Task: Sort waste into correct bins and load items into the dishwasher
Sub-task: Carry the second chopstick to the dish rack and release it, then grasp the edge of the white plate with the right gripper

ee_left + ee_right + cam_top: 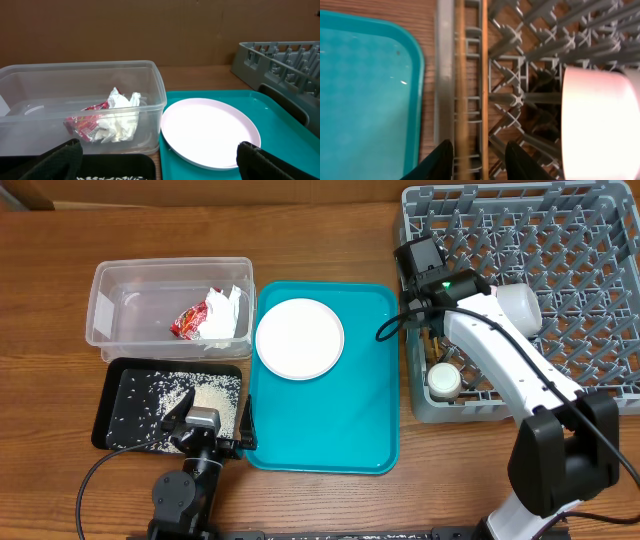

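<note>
The clear tub [110, 290] holds the red wrapper [190, 320] and the white paper [225, 315]; both also show in the left wrist view [82, 125]. Rice grains [190, 395] lie in the black tray [110, 405]. The white-pink plate [299, 338] sits on a teal tray. The grey rack [560, 240] holds the pink bowl [520, 308] and the white cup [443, 380]. My right gripper [478, 157] is open over the rack's left edge, with the two chopsticks [484, 90] running between its fingers. My left gripper [212, 408] is open and empty. I cannot make out the metal bowl.
The teal tray [350, 420] lies between the black tray and the rack, touching neither gripper. My right arm [500, 350] crosses the rack's front left part. The rack's rim [443, 75] stands just right of the teal tray.
</note>
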You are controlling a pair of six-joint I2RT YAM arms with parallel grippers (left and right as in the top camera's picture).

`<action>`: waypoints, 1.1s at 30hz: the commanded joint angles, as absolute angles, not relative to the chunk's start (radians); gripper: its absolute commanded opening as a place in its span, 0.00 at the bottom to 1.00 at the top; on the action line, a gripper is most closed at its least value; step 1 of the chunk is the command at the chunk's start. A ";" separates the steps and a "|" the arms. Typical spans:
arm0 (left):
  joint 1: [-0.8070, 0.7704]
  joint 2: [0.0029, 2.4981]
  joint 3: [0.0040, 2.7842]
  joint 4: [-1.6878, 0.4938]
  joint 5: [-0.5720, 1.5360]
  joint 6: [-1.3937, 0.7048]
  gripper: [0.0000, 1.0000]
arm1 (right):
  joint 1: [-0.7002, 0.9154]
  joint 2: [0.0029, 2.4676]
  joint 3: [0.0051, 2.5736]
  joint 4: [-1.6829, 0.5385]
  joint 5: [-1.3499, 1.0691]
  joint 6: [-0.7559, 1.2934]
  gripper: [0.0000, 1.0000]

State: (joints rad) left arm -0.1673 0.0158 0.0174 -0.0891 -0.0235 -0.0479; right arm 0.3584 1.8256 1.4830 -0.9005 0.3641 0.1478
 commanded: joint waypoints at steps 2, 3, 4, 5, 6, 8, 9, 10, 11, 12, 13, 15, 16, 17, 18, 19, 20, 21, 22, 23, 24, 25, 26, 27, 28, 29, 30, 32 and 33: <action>-0.157 0.006 0.010 -0.086 -0.029 -0.029 1.00 | 0.427 1.710 1.539 -0.899 0.210 0.134 0.39; -0.157 0.006 0.010 -0.086 -0.029 -0.029 1.00 | 0.442 1.701 1.539 -0.896 0.150 0.134 0.40; -0.157 0.006 0.010 -0.086 -0.029 -0.029 1.00 | 0.455 1.699 1.539 -0.894 0.096 0.137 0.42; -0.157 0.006 0.010 -0.086 -0.029 -0.029 1.00 | 0.467 1.699 1.539 -0.892 0.050 0.160 0.43; -0.157 0.006 0.010 -0.086 -0.029 -0.029 1.00 | 0.481 1.705 1.536 -0.890 0.015 0.200 0.44; -0.157 0.006 0.010 -0.086 -0.029 -0.029 1.00 | 0.506 1.720 1.521 -0.879 -0.005 0.300 0.44; -0.157 0.006 0.010 -0.086 -0.029 -0.029 1.00 | 0.517 1.731 1.506 -0.867 -0.001 0.363 0.44; -0.157 0.006 0.010 -0.086 -0.029 -0.029 1.00 | 0.524 1.742 1.491 -0.850 -0.002 0.406 0.44; -0.157 0.006 0.010 -0.086 -0.029 -0.029 1.00 | 0.530 1.759 1.475 -0.831 -0.002 0.451 0.46; -0.157 0.006 0.010 -0.086 -0.029 -0.029 1.00 | 0.533 1.781 1.461 -0.808 -0.002 0.483 0.48; -0.157 0.006 0.010 -0.086 -0.029 -0.029 1.00 | 0.533 1.802 1.448 -0.787 -0.002 0.507 0.48; -0.157 0.006 0.010 -0.086 -0.029 -0.029 1.00 | 0.533 1.845 1.421 -0.743 -0.002 0.562 0.49; -0.157 0.006 0.010 -0.086 -0.029 -0.029 1.00 | 0.533 1.861 1.415 -0.734 -0.002 0.585 0.49; -0.157 0.006 0.010 -0.086 -0.029 -0.029 1.00 | 0.531 1.892 1.413 -0.724 -0.002 0.614 0.49; -0.157 0.006 0.010 -0.086 -0.029 -0.029 1.00 | 0.531 1.914 1.413 -0.715 -0.003 0.632 0.49; -0.157 0.006 0.010 -0.086 -0.029 -0.029 1.00 | 0.531 1.938 1.413 -0.706 -0.003 0.645 0.49; -0.157 0.006 0.010 -0.086 -0.029 -0.029 1.00 | 0.531 1.966 1.413 -0.692 -0.004 0.660 0.49; -0.157 0.006 0.010 -0.086 -0.029 -0.029 1.00 | 0.531 1.976 1.413 -0.686 -0.009 0.659 0.49; -0.157 0.006 0.010 -0.086 -0.029 -0.029 1.00 | 0.534 1.993 1.413 -0.673 -0.027 0.659 0.49; -0.157 0.006 0.010 -0.086 -0.029 -0.029 1.00 | 0.537 2.006 1.413 -0.666 -0.045 0.659 0.49; -0.157 0.006 0.010 -0.086 -0.029 -0.029 1.00 | 0.540 2.020 1.413 -0.658 -0.067 0.659 0.49; -0.157 0.006 0.010 -0.086 -0.029 -0.029 1.00 | 0.543 2.029 1.413 -0.654 -0.076 0.659 0.48; -0.157 0.006 0.010 -0.086 -0.029 -0.029 1.00 | 0.547 2.042 1.413 -0.651 -0.078 0.659 0.45; -0.157 0.006 0.010 -0.086 -0.029 -0.029 1.00 | 0.551 2.054 1.413 -0.650 -0.076 0.659 0.43; -0.157 0.006 0.010 -0.086 -0.029 -0.029 1.00 | 0.553 2.063 1.413 -0.650 -0.076 0.659 0.40; -0.157 0.006 0.010 -0.086 -0.029 -0.029 1.00 | 0.555 2.075 1.413 -0.651 -0.077 0.659 0.39; -0.157 0.006 0.010 -0.086 -0.029 -0.029 1.00 | 0.556 2.085 1.413 -0.653 -0.077 0.659 0.35; -0.157 0.006 0.010 -0.086 -0.029 -0.029 1.00 | 0.556 2.096 1.413 -0.669 -0.076 0.659 0.19; -0.157 0.006 0.010 -0.086 -0.029 -0.029 1.00 | 0.556 2.096 1.413 -0.680 -0.074 0.659 0.13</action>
